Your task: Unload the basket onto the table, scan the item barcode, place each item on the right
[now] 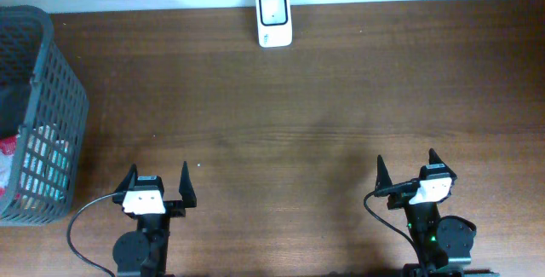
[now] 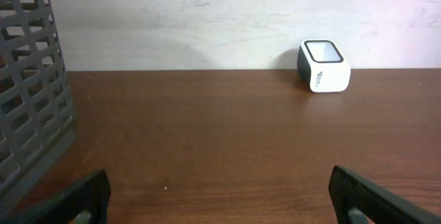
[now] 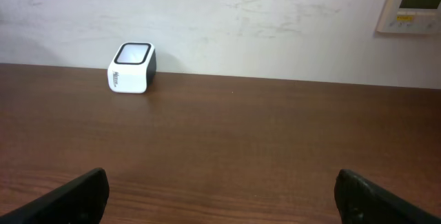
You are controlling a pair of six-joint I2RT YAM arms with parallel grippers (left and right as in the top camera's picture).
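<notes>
A small white scanner with a black-rimmed window [image 1: 274, 19] stands at the table's far edge against the wall; it also shows in the left wrist view as the scanner [image 2: 324, 67] and in the right wrist view as the scanner [image 3: 132, 67]. Packaged items [image 1: 41, 156], white and red, lie inside the grey mesh basket [image 1: 60, 98] at the left; I can make out no barcode. My left gripper [image 1: 158, 176] rests near the front edge, open and empty, its fingers [image 2: 83, 198] spread wide. My right gripper [image 1: 407, 164] is likewise open and empty, far from the scanner.
The basket's wall [image 2: 31, 100] fills the left side of the left wrist view, close to that gripper. A beige wall panel [image 3: 412, 3] hangs at the upper right of the right wrist view. Brown wooden table [image 1: 298, 115] stretches between the grippers and the scanner.
</notes>
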